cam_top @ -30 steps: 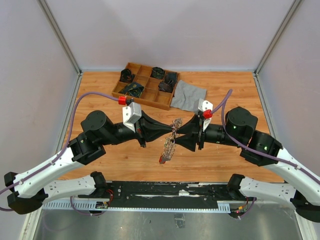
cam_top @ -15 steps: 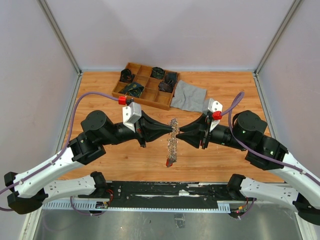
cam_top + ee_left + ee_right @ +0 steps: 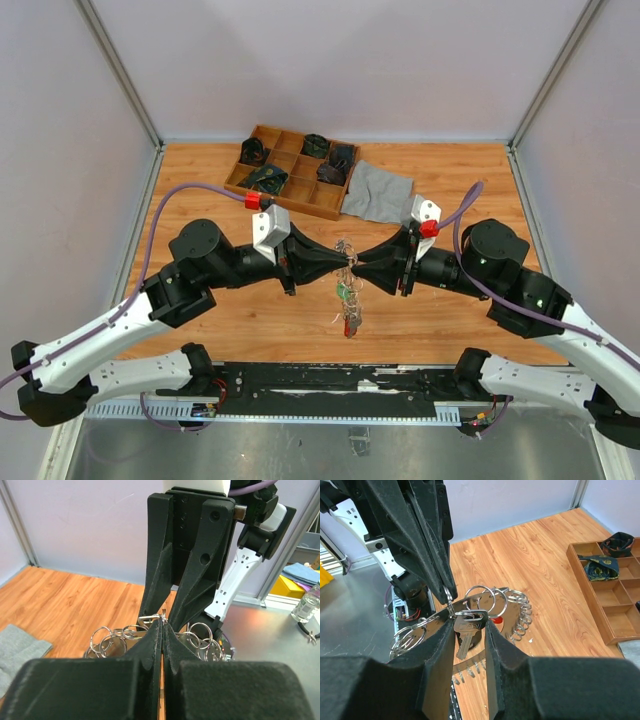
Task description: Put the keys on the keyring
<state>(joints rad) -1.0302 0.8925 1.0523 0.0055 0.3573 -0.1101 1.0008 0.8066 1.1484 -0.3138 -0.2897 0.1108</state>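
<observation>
Your left claw [image 3: 162, 624] clamps the keyring [image 3: 492, 599]; your right claw [image 3: 468, 630] pinches a key [image 3: 470, 617] right at it. You seem mid-threading: next, ease the key's hole onto the ring's wire.

The keyring [image 3: 346, 290] hangs between both jaws; behind it the tray [image 3: 300, 204] lies left of the cloth [image 3: 380, 192].

Wooden compartment tray [image 3: 303, 192] holding dark bundles [image 3: 266, 178], grey cloth [image 3: 378, 192] just beside it, wooden tabletop [image 3: 460, 180]
</observation>
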